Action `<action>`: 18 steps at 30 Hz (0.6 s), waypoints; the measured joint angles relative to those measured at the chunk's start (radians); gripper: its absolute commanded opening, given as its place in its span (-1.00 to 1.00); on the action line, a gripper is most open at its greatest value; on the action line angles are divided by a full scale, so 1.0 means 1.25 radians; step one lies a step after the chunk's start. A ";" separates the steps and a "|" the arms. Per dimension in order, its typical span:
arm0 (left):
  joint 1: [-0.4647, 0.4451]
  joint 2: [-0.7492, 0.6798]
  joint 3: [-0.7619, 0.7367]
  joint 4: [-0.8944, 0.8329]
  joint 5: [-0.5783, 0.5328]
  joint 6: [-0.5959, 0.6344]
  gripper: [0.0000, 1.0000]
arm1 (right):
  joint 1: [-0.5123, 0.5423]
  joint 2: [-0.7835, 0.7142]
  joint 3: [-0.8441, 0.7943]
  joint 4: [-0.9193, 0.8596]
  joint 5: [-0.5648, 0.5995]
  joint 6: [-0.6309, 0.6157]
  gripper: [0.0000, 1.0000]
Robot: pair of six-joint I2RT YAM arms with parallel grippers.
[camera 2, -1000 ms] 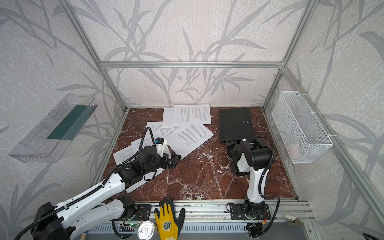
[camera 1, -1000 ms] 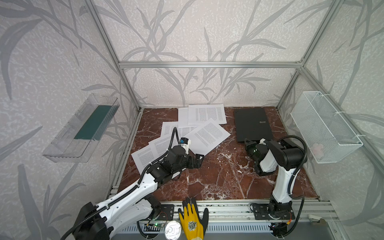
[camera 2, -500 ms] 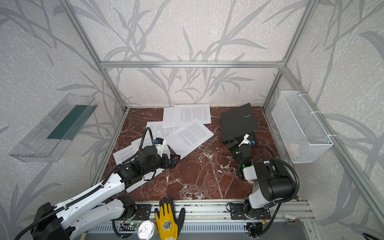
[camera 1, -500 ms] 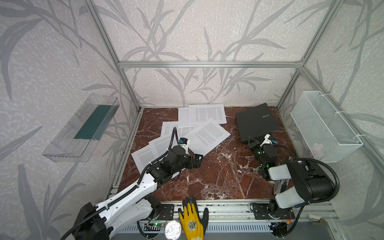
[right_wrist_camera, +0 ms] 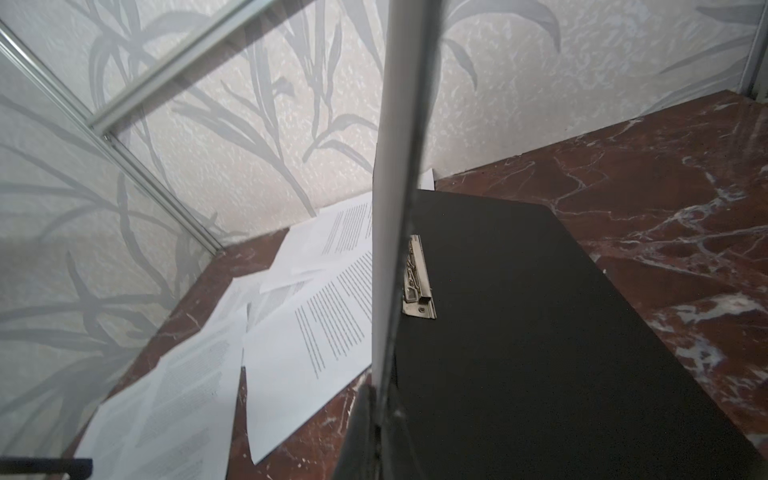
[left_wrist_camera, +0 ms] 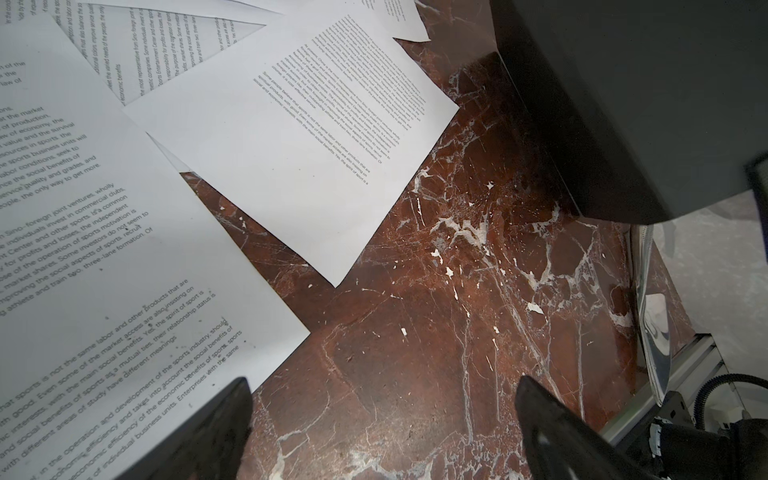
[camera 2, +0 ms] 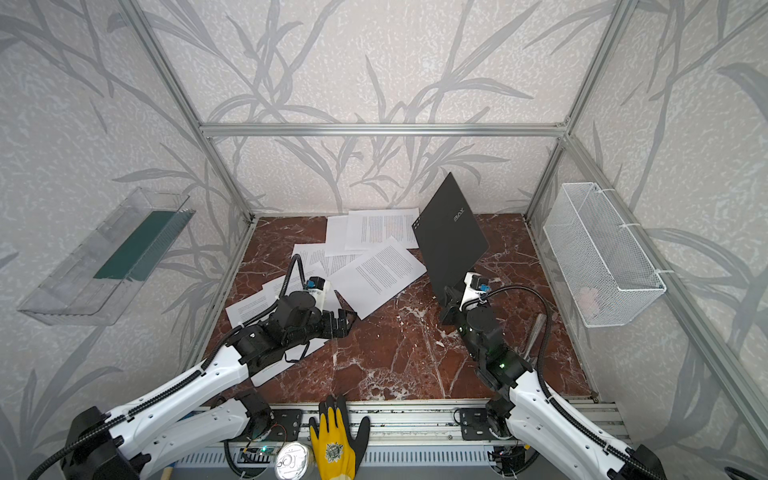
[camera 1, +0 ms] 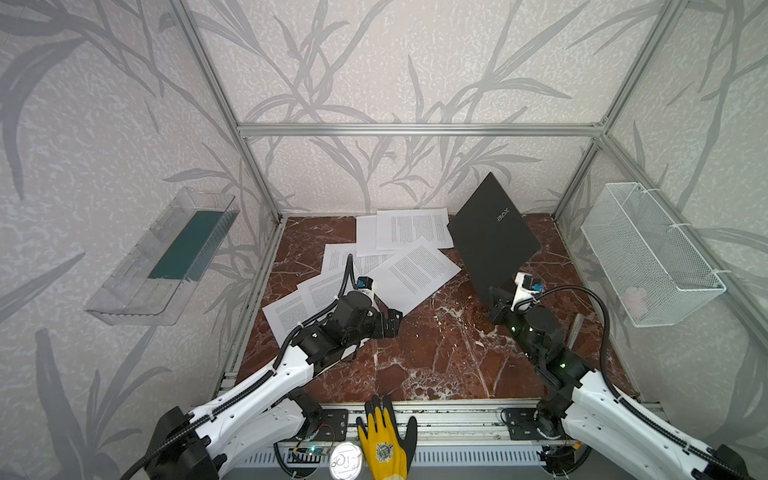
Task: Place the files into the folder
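Right wrist view: the right gripper (right_wrist_camera: 376, 419) pinches the raised cover of the thin matte black rectangular folder (right_wrist_camera: 540, 353), whose back panel hangs above the red-brown marble desk (camera 1: 436, 357), far right. White printed paper files (camera 1: 415, 272) lie scattered to its left; the left gripper (camera 1: 392, 326), spread wide, hovers at their near edge.

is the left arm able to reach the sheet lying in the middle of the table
Probably yes: the left gripper is open, the sheet lies flat just ahead, and only bare tabletop lies between them.
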 measured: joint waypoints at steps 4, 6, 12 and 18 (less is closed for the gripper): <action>0.003 -0.005 0.006 -0.024 0.001 -0.003 0.98 | 0.114 0.012 0.000 -0.081 0.122 -0.052 -1.00; 0.003 -0.013 0.006 -0.034 0.005 -0.007 0.98 | 0.175 0.015 0.000 -0.104 0.196 -0.081 -1.00; 0.009 -0.034 0.021 -0.058 0.022 -0.017 0.98 | 0.313 0.046 0.027 -0.129 0.386 -0.151 -1.00; 0.023 -0.037 0.039 -0.074 0.053 -0.030 0.98 | 0.449 0.122 0.033 -0.110 0.544 -0.210 -1.00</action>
